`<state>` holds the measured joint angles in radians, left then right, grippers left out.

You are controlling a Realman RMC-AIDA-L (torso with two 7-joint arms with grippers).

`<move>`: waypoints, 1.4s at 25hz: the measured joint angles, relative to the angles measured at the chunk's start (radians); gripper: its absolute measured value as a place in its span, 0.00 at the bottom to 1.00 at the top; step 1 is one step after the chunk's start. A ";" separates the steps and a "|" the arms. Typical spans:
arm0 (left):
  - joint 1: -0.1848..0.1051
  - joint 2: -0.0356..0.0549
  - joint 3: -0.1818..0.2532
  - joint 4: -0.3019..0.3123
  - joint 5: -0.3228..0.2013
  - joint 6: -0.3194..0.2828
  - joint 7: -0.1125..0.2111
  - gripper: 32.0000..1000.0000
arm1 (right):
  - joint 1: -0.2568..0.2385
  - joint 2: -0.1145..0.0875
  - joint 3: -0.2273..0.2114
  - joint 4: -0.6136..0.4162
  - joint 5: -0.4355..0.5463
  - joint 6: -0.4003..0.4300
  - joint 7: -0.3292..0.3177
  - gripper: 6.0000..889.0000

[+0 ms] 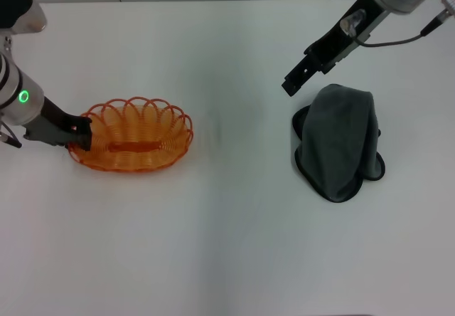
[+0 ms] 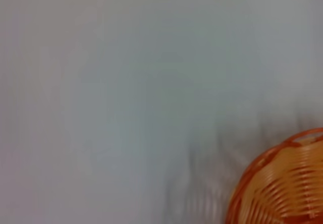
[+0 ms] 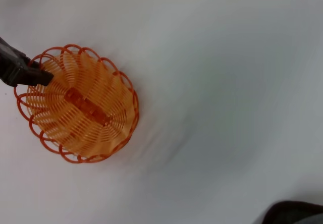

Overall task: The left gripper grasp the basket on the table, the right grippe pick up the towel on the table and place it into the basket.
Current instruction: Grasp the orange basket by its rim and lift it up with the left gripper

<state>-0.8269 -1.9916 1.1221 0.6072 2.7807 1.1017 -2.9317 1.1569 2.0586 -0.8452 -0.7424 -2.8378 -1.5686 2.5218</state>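
The towel (image 1: 338, 141) is lying in rumpled folds on the table (image 1: 234, 245), just below and slightly outward of the right gripper (image 1: 291, 86), which is hanging above its upper inner corner without touching it; whether that claw is spread or closed I cannot tell, since the tip is showing only as one dark block. Well apart on the other side, the basket (image 1: 132, 135) is sitting upright and empty, and the left gripper (image 1: 84, 132) is pressing against its outer rim, apparently pinching the wire loops there, as the right wrist view also suggests. Judging from this, gripping the basket is the step in hand and the towel pickup is still to come. The main risk is that the claw, coming down at the towel's edge rather than on a raised fold, will be catching only the thin hem, so the cloth may slip out or trail open during the carry. A loosely hanging towel could drape over the scalloped rim instead of dropping inside, or snag the wire and tug the light basket from the left claw's hold.
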 joint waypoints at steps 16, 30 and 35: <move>0.003 0.0523 -0.038 0.010 -0.192 0.105 0.092 0.11 | -0.005 0.000 0.002 0.002 0.001 0.006 0.000 0.92; 0.012 0.0866 -0.120 0.011 -0.350 0.186 0.126 0.06 | -0.008 -0.005 0.018 0.001 0.014 -0.004 0.000 0.92; 0.022 0.0936 -0.192 0.008 -0.391 0.212 0.130 0.06 | -0.008 -0.009 0.043 0.001 0.014 -0.006 0.000 0.91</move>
<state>-0.8051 -1.8980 0.9298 0.6148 2.3899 1.3137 -2.8017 1.1489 2.0496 -0.8023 -0.7409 -2.8240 -1.5741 2.5218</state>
